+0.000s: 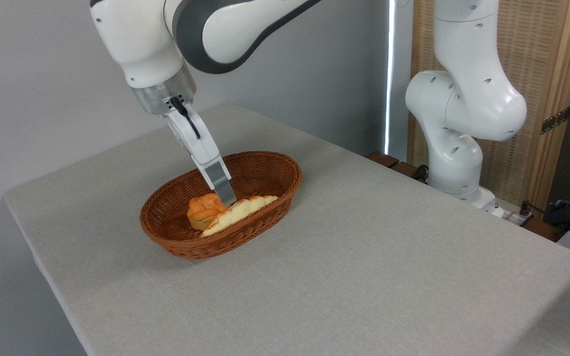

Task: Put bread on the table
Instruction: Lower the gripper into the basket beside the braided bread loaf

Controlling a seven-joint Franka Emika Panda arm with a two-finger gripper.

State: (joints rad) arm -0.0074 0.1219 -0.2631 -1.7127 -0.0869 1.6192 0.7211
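Brown wicker forms the oval basket that sits left of centre on a table covered in plain grey-beige cloth. Inside it lies the bread, a long loaf with pale cream sides and a golden zigzag crust, resting along the basket's near wall. Its long axis follows the basket's own, running from near left to far right, with one pointed end low at the near left and the other reaching toward the far-right rim. A small round orange bun sits just beside the loaf on its left, touching or nearly touching it. Nothing else shows in the basket.

From the upper left a white robot arm slants down into the basket, and its gripper meets the top of the loaf about midway along its length, right beside the bun. Only one grey finger is plainly visible, its tip at the crust; whether the jaws are spread, pressed together or pinching the loaf cannot be told from this angle.

The arm's white base stands past the table's far-right edge, in front of a wood-framed woven screen. A pale grey wall fills the far left.
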